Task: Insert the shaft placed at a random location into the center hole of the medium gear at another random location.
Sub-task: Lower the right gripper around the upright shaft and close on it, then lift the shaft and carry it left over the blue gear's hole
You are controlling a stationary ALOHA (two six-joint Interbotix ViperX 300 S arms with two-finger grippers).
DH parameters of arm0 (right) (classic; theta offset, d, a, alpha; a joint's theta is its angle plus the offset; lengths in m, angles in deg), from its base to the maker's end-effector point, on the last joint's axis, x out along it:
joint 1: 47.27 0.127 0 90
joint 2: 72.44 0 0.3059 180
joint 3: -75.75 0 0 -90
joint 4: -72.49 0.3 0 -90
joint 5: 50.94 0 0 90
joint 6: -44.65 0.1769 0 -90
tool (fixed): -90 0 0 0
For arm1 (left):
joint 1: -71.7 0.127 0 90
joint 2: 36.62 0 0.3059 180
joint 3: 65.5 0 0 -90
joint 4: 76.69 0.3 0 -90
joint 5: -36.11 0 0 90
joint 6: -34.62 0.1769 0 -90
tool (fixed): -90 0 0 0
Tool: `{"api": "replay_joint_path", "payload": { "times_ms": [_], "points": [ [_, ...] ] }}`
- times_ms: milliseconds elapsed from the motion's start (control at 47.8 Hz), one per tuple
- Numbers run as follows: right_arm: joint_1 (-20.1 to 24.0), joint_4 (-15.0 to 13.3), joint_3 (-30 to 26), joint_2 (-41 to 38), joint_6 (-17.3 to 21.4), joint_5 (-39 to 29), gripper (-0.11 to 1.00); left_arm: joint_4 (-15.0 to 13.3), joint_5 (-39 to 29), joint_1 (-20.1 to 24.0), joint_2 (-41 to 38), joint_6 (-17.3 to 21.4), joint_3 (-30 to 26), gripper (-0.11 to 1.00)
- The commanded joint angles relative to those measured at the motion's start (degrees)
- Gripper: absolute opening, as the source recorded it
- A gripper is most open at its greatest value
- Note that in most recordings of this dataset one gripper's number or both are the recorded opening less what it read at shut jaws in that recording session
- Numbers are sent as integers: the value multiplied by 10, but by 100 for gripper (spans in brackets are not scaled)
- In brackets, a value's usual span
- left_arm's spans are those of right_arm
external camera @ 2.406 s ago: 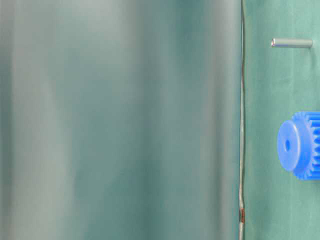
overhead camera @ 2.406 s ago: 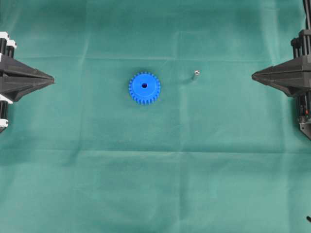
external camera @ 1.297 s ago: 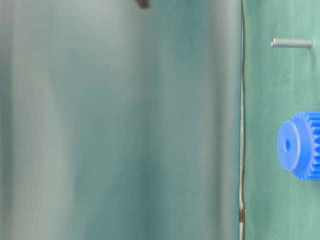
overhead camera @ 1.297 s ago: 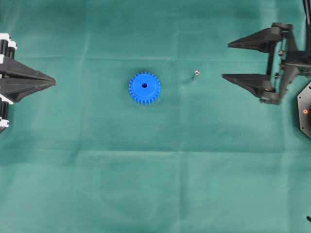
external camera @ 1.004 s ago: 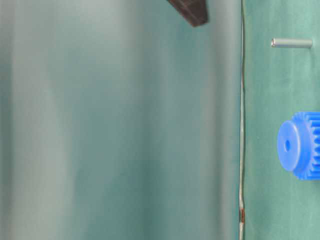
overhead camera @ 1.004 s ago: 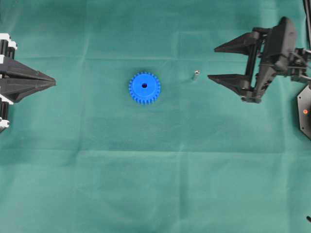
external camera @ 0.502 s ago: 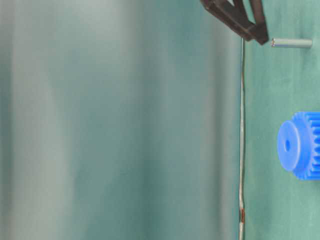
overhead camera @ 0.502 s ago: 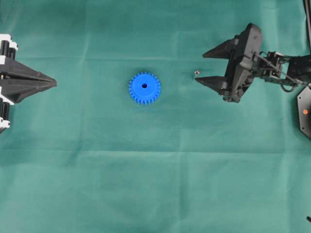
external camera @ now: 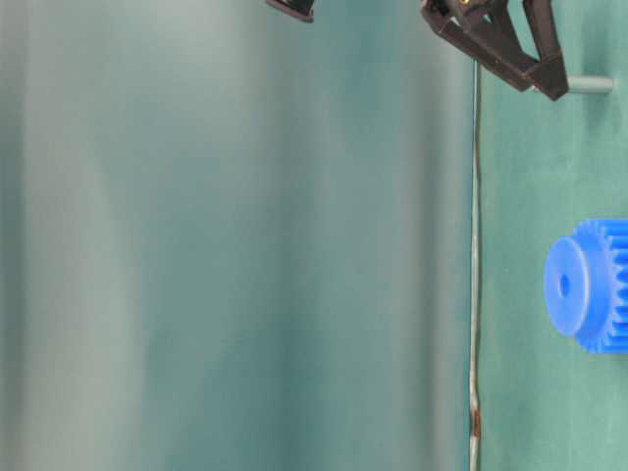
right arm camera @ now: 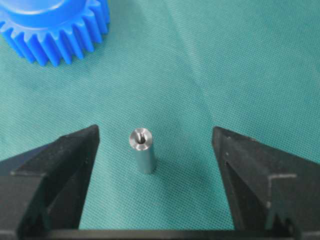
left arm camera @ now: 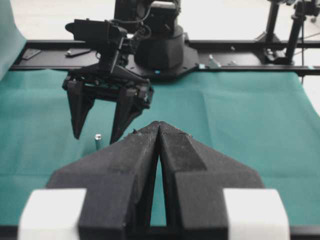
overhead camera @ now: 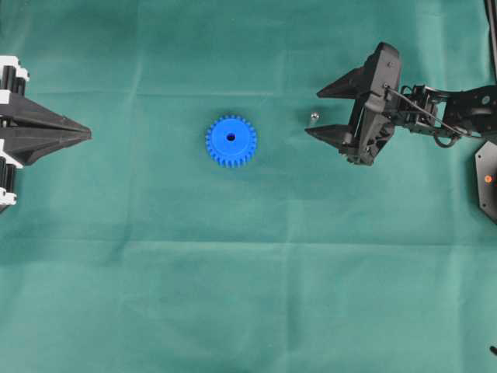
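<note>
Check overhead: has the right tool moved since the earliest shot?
Yes. The right tool has come in from the right edge toward the standing shaft, now open around it; the gear sits where it was.

**Open gripper flanks shaft beside blue gear**

Seen from above, a green cloth covers the table. The medium gear, bright blue, lies flat near the middle, its center hole dark and unfilled. To its right stands the shaft, well apart from the gear. The right gripper reaches in from the right, fingers spread, their tips either side of the shaft. The left gripper sits at the left edge, fingers together.
</note>
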State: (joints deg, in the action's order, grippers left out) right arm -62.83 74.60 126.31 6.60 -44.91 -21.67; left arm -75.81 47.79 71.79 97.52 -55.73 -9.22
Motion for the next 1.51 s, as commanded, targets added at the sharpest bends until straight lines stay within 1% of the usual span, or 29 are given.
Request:
{"api": "replay_joint_path", "payload": {
  "times_ms": [0, 42, 84, 126, 230, 272, 293, 565, 690, 795, 941, 1088, 1234, 1485],
  "points": [
    [-3, 2, -10, 5, -7, 8, 85, 2, 3, -1, -5, -1, -13, 0],
    [-3, 2, -9, 5, -7, 9, 78, 2, 3, -1, -5, -1, -14, 0],
    [-3, 1, -10, 5, -7, 7, 68, 2, 3, -1, -5, -1, -14, 0],
    [-3, 1, -9, 5, -8, 5, 53, 2, 3, -1, -4, -1, -14, 0],
    [-3, 0, -9, 5, -8, 4, 23, 2, 3, -1, -4, -1, -14, 0],
    [-3, 0, -9, 5, -8, 4, 15, 2, 3, -1, -4, -1, -14, 0],
    [-3, 0, -9, 5, -8, 3, 13, 2, 3, -1, -4, -1, -14, 0],
    [-3, 0, -11, 8, -6, 3, 13, 2, 1, -1, -4, -1, -14, 0],
    [-3, 0, -18, 30, -5, -10, 13, 2, 0, -1, -4, -1, -14, 0],
    [-3, -1, -25, 64, -6, -46, 13, 2, -2, -1, -4, -2, -14, 0],
    [-3, -1, -43, 128, -5, -124, 13, 2, -3, -1, -3, -2, -14, 0],
    [-3, -2, -59, 189, -6, -187, 13, 2, -3, -1, -2, -2, -15, 0],
    [-3, -4, -61, 220, -8, -211, 13, 2, -3, -1, -2, -2, -15, 0],
    [-3, -4, -61, 215, -7, -214, 13, 2, -3, -1, -2, -2, -15, 0]
  ]
}}
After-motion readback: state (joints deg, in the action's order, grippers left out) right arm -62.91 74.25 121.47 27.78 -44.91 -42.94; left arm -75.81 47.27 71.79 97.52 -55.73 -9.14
